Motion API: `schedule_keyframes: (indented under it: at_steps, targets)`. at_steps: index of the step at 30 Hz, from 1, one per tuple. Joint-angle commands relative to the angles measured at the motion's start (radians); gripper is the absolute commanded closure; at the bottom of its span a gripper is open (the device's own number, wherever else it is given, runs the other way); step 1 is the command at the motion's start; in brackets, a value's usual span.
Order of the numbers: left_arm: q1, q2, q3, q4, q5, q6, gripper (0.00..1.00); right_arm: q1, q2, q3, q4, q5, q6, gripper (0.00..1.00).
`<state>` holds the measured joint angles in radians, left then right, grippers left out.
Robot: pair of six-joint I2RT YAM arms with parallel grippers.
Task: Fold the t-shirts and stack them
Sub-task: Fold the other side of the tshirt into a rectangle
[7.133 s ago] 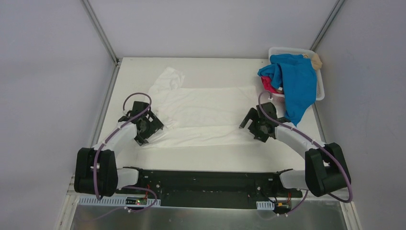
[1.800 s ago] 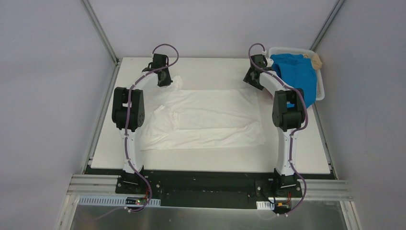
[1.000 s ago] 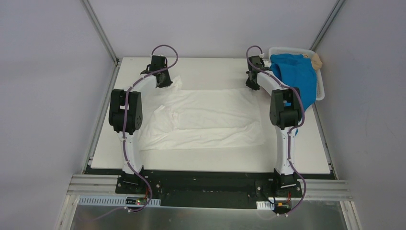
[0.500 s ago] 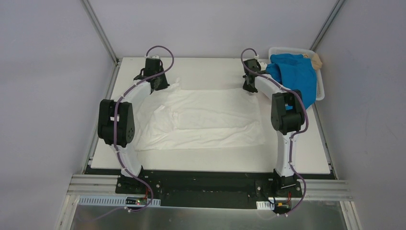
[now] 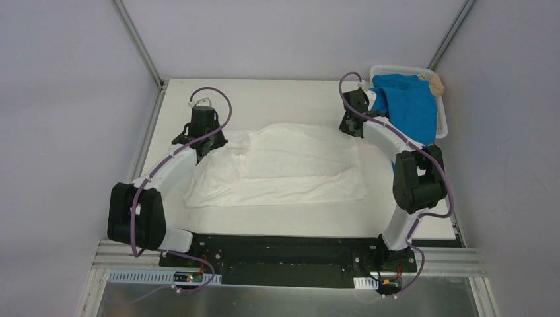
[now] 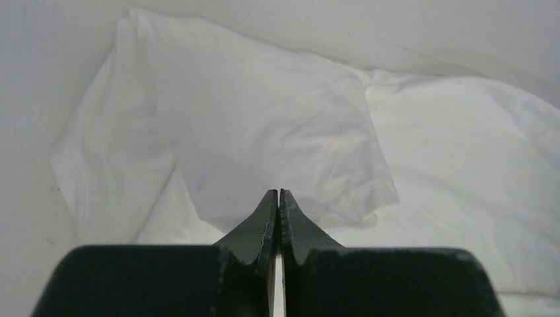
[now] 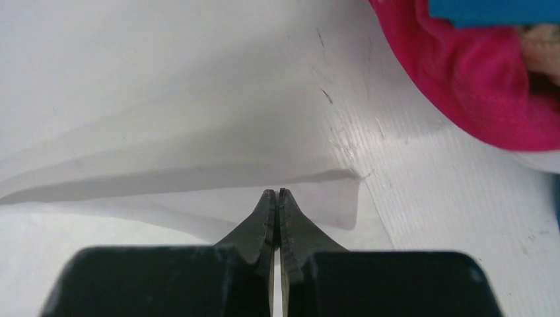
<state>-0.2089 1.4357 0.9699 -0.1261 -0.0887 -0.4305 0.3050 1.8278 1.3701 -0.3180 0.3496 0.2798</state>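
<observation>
A white t-shirt (image 5: 290,165) lies spread across the middle of the table, its far edge raised in a soft hump. My left gripper (image 5: 201,140) is shut on the far left sleeve part (image 6: 264,125). My right gripper (image 5: 349,127) is shut on the far right corner (image 7: 165,132), a thin fold of cloth stretching from its tips (image 7: 276,192). In the left wrist view the jaws (image 6: 278,193) meet with white cloth at their tips. A bright blue t-shirt (image 5: 409,105) drapes over the basket, with a magenta-pink one (image 7: 475,79) and a tan one (image 5: 436,82) under it.
The white slotted basket (image 5: 444,122) stands at the far right corner, close beside my right arm. Metal frame posts (image 5: 139,46) rise at both far corners and grey walls close the sides. Bare table shows along the near edge (image 5: 284,221).
Both grippers have drawn back from the far edge toward the near side, pulling the white shirt's far edge with them. The right gripper shut within the last second; both elbows swung outward.
</observation>
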Motion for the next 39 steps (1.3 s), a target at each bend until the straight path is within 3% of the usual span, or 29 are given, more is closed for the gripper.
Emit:
schedule_keyframes:
  at_steps: [1, 9, 25, 39]
  targets:
    - [-0.004, -0.133, -0.104, 0.016, -0.077, -0.081, 1.00, 0.004, -0.113, -0.071, 0.021, 0.007, 0.017, 1.00]
    - [-0.004, -0.364, -0.218, -0.038, -0.132, -0.147, 1.00, 0.005, -0.208, -0.141, 0.002, 0.005, 0.009, 1.00]
    - [-0.004, -0.628, -0.290, -0.173, -0.180, -0.206, 1.00, 0.003, -0.331, -0.205, -0.050, 0.018, 0.004, 1.00]
    - [-0.004, -0.677, -0.387, -0.192, -0.234, -0.237, 1.00, 0.003, -0.430, -0.378, -0.040, -0.062, 0.065, 1.00]
